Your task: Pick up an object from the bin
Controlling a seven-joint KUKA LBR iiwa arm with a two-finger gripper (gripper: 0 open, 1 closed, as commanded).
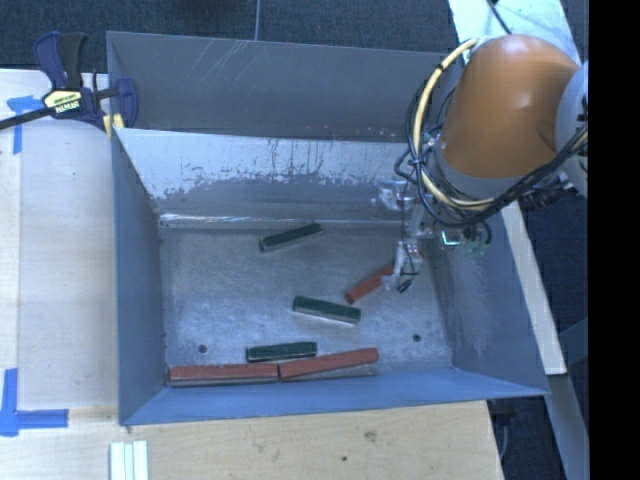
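The short reddish-brown flat bar (365, 288) lay tilted right of the middle of the grey metal bin (300, 98), its upper end just beside my gripper (407, 266). I could not tell whether I was clenched on it or released. I judged the pick not yet done. A dark green bar (326, 310) lay near; the long brown strips (270, 370) by the front wall lay end to end, blocking nothing.

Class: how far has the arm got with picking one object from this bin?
Done: the hand is down inside the bin, at its right side. In hand: it sits at the upper end of a short red-brown bar; a grip cannot be confirmed. Left: lifting that bar clear. The dark green bar beside it lies flat.
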